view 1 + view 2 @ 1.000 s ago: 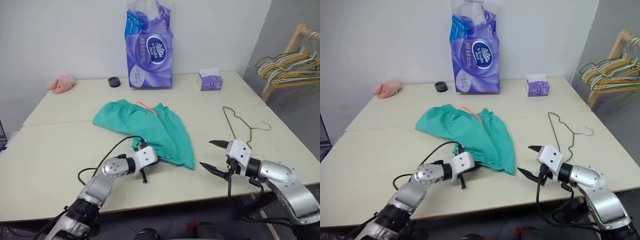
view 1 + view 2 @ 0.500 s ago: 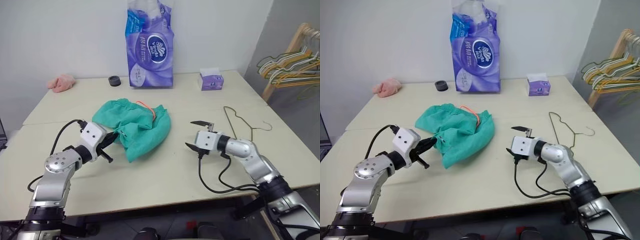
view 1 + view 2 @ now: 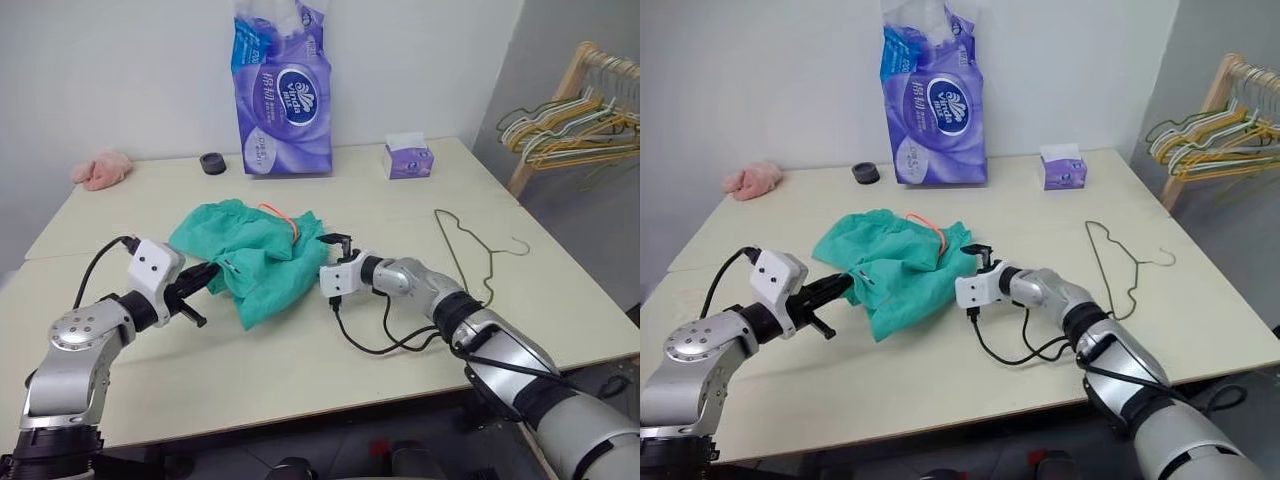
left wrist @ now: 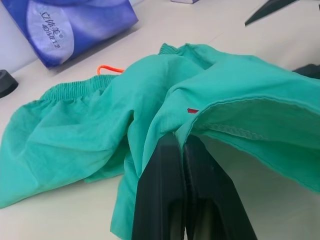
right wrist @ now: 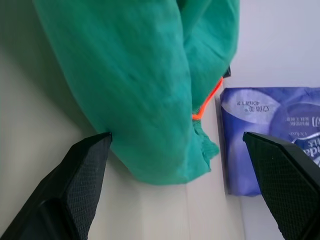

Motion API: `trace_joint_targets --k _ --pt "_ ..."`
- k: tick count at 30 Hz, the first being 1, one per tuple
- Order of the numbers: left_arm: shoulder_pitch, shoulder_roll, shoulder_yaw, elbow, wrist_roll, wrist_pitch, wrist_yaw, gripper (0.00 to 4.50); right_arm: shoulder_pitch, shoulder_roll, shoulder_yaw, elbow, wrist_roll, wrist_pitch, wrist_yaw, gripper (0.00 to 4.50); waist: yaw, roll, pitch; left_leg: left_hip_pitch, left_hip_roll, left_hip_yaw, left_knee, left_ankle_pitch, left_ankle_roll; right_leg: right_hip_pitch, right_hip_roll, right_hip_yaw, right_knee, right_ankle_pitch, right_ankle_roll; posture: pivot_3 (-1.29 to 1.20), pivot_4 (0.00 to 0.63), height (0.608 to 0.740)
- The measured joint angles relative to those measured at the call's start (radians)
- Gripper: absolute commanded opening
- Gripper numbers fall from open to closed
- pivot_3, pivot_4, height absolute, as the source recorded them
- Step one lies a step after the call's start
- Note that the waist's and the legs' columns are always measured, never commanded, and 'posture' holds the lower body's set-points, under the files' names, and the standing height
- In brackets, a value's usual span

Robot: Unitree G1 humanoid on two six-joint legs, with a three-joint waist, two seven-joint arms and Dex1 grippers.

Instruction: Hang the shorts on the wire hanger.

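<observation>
The teal shorts [image 3: 262, 252] lie bunched and folded over on the middle of the table, with the orange drawstring at their far edge. My left gripper [image 3: 218, 270] is shut on a hem of the shorts [image 4: 235, 100] and holds it a little off the table on their left side. Its fingers [image 4: 165, 200] press together on the fabric. My right gripper [image 3: 975, 268] stands open against the shorts' right edge, and the fabric [image 5: 135, 75] lies just ahead of its spread fingers. The wire hanger [image 3: 448, 243] lies flat on the table to the right, apart from both grippers.
A tall purple tissue pack [image 3: 283, 95] stands at the back, with a black roll [image 3: 211, 163] and a pink cloth [image 3: 100, 170] to its left and a small tissue box [image 3: 407, 160] to its right. A wooden rack of hangers [image 3: 560, 130] stands beyond the table's right edge.
The left gripper has pulled the shorts' hem up and to the left, folding the shorts over. The right gripper has swung left, away from the hanger, to the shorts' right edge. The camera has shifted.
</observation>
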Motion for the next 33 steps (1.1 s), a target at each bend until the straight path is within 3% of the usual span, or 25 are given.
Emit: trace_joint_targets --k 2,5,13,19,23,29,33 --pt "0.009 0.002 0.026 -0.006 -0.015 0.010 0.000 0.00 -0.031 0.054 0.000 0.050 -0.009 -0.007 -0.044 3.85 -0.009 0.000 0.000 0.000 0.006 0.000 0.000 -0.002 -0.003 -0.001 0.006 0.000 0.000 0.001 -0.004 0.03 0.000 0.740" --pt "0.019 0.002 0.032 -0.035 -0.023 0.021 0.000 0.00 -0.058 0.103 -0.002 0.078 -0.009 -0.021 -0.078 2.81 -0.013 0.000 0.000 0.000 0.008 0.000 -0.001 -0.002 -0.004 -0.004 0.008 0.000 0.003 0.000 -0.007 0.03 0.000 0.740" --pt "0.047 0.002 0.035 -0.063 -0.036 0.043 0.004 0.00 -0.069 0.143 -0.034 0.119 0.021 -0.032 -0.079 0.04 -0.012 0.000 0.000 0.000 0.008 0.000 -0.001 -0.003 -0.005 -0.005 0.009 0.000 0.004 -0.001 -0.008 0.04 0.000 0.740" --pt "0.046 -0.004 0.033 -0.072 -0.038 0.051 0.008 0.00 -0.069 0.123 -0.036 0.118 0.018 -0.067 -0.079 0.04 -0.011 0.000 0.000 0.000 0.008 0.001 -0.001 -0.003 -0.005 -0.005 0.009 0.000 0.004 -0.001 -0.008 0.03 0.000 0.740" --pt "0.031 -0.025 0.013 -0.080 -0.039 0.063 0.012 0.00 -0.069 0.053 -0.034 0.115 0.013 -0.085 -0.080 0.04 -0.010 0.000 0.000 0.000 0.008 0.001 -0.001 -0.003 -0.005 -0.005 0.009 0.000 0.004 -0.001 -0.008 0.02 0.000 0.740" --pt "-0.016 -0.095 -0.174 -0.101 -0.038 0.079 -0.026 0.00 -0.062 -0.209 -0.036 0.076 -0.012 -0.111 -0.027 0.04 -0.012 0.000 0.000 0.000 0.008 0.002 0.001 -0.003 -0.005 -0.002 0.008 0.000 0.002 0.000 -0.007 -0.05 0.000 0.740" --pt "-0.040 -0.103 -0.265 -0.110 -0.037 0.086 -0.076 0.00 0.032 -0.368 -0.043 -0.096 0.029 -0.162 0.165 0.04 -0.039 0.001 -0.001 0.000 0.009 0.003 -0.001 -0.003 -0.004 -0.002 0.008 0.000 0.001 -0.001 -0.008 -0.10 0.000 0.740"
